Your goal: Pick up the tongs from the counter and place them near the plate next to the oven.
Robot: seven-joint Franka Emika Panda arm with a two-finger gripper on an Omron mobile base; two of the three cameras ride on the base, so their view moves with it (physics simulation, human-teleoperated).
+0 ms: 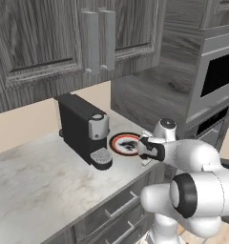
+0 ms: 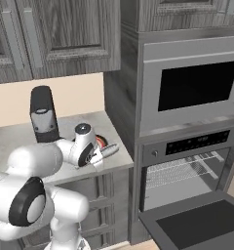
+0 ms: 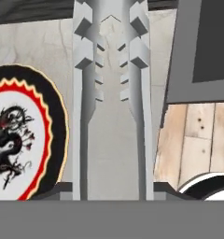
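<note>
Hand view: claw point(image 3: 112, 196) clamped on tongs point(image 3: 111, 93), long axis toward 12 o'clock; plate point(image 3: 20, 140) just beside at 9 o'clock, desk point(image 3: 34, 42) beneath.

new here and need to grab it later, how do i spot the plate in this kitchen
Find the steel oven. On the marbled counter beside it stands a black coffee machine. The plate lies flat between them: small, round, with a red ring and a dragon-like pattern, unlike the machine's plain grey drip tray.

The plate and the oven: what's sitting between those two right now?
In the hand view, the tongs, held in the gripper, hang over bare counter between the plate and the oven.
</note>
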